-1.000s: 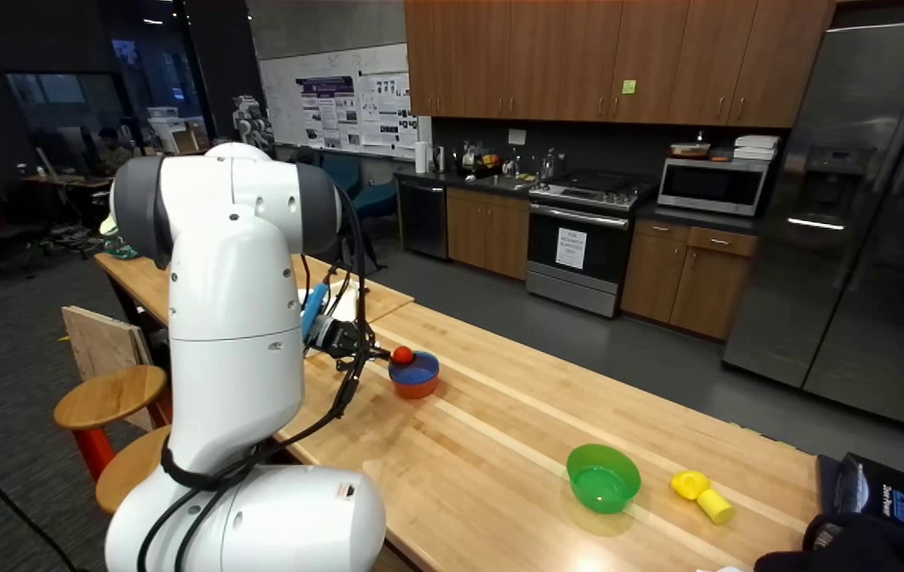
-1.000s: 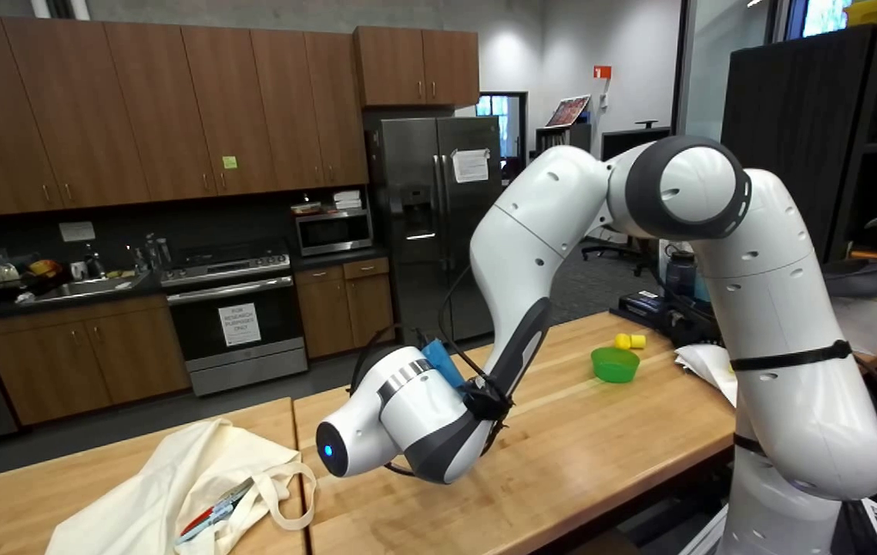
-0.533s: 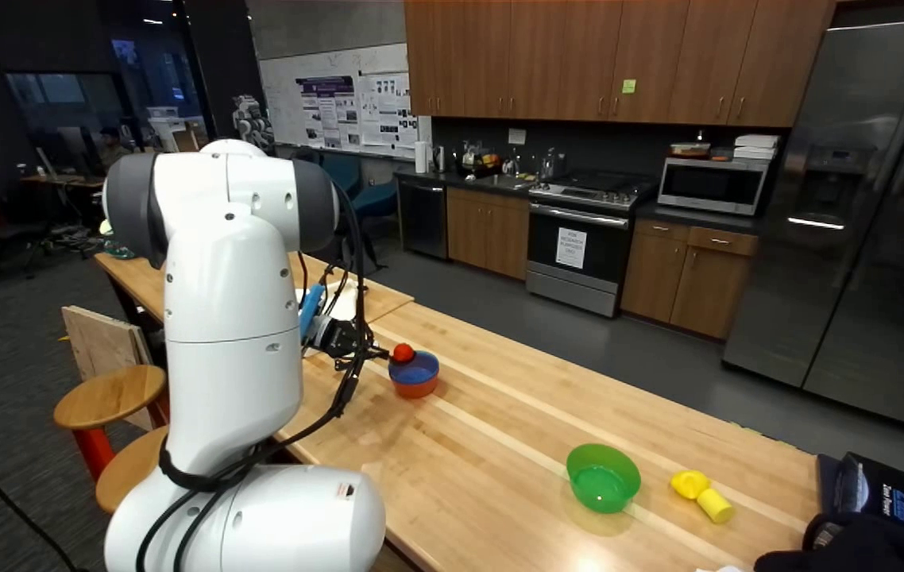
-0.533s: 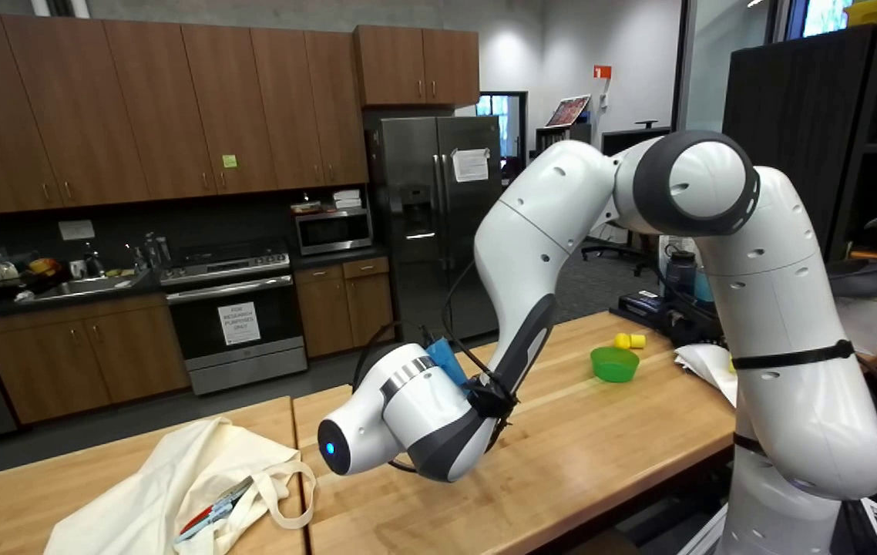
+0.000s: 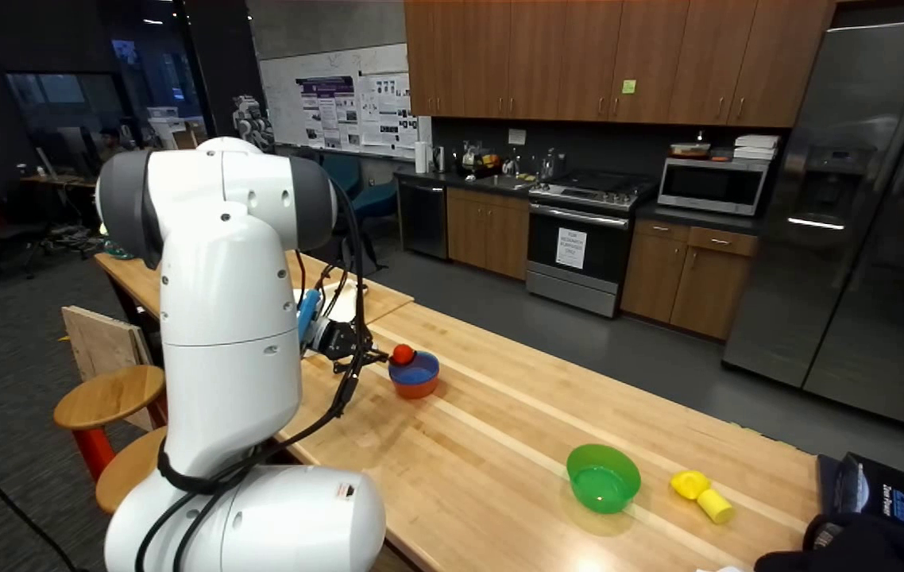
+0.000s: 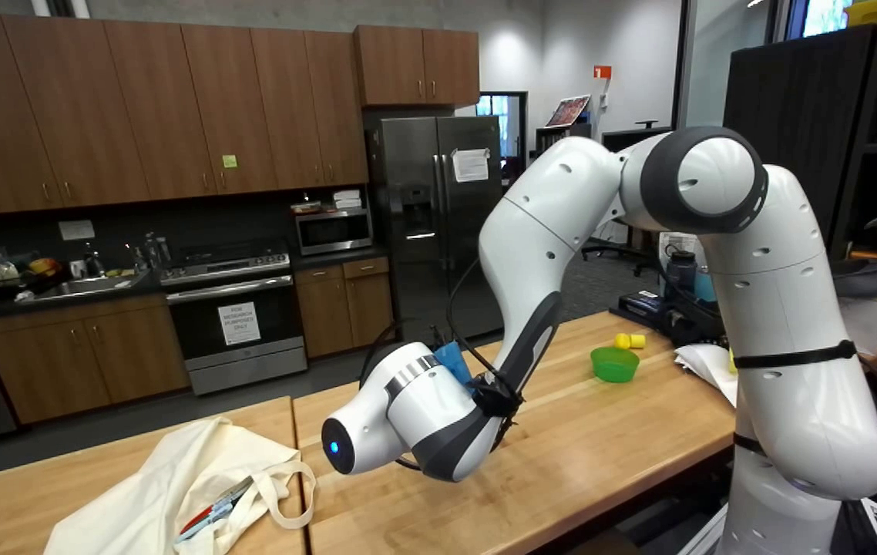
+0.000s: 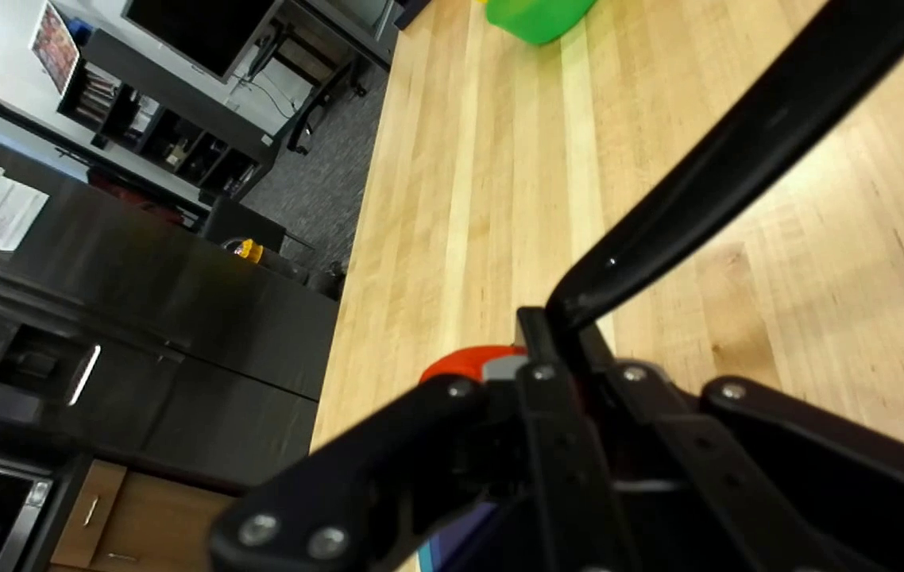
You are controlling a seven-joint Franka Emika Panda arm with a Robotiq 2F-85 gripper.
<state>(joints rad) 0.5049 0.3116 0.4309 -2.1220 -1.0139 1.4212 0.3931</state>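
Note:
My gripper (image 7: 563, 330) is shut on the black handle (image 7: 706, 191) of a utensil, which slants toward the upper right of the wrist view. In an exterior view the gripper (image 5: 382, 357) points at a red ball (image 5: 403, 354), which appears to rest on the utensil's dark end. Just below and behind the ball stands a bowl (image 5: 415, 386), blue inside and orange outside. Whether the utensil touches its rim I cannot tell. A red rounded edge (image 7: 464, 364) shows beside the fingers, mostly covered. The arm's wrist hides gripper, ball and this bowl in an exterior view.
A green bowl (image 5: 603, 481) stands on the wooden table (image 5: 500, 445), near a yellow rounded object (image 5: 689, 483) and a yellow cylinder (image 5: 715, 506). A black box (image 5: 901, 500) lies by the table's end. A cream cloth bag (image 6: 169, 478) covers part of the adjoining table.
The arm's elbow has shifted slightly, leftward in an exterior view, rightward in an exterior view from elsewhere. The wrist has drifted a little; ball and bowls look unmoved.

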